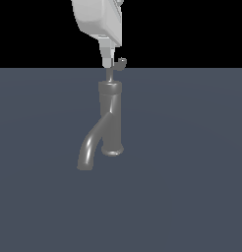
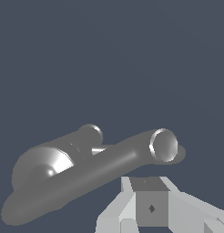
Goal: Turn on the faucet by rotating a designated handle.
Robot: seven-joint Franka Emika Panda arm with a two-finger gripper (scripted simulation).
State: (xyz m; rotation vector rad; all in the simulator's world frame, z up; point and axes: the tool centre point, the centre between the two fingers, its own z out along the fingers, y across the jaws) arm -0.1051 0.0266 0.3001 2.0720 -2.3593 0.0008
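The faucet [image 1: 111, 118] is taken as the landmark and is seen standing on a flat, matte blue-grey floor [image 1: 192, 187]. Nearest the exterior camera, its thick curved spout [image 1: 88, 150] is bent down from the body toward the exterior view's left, with a smooth, dull metallic sheen. Behind the spout, the upright cylindrical body is set on a round base flange [image 1: 113, 149] and is capped by a round collar [image 1: 109, 87]. Above the collar, the handle [image 1: 118, 65] is seen as a thin grey rod with a small upturned tip.

The gripper [image 1: 107, 62] is held just above the faucet's top, beside the handle; whether it is touching the handle cannot be told. Its white, blocky body is lowered from above, slightly tilted. How far the fingers [image 2: 150, 207] are apart cannot be told, and nothing is seen to be gripped.
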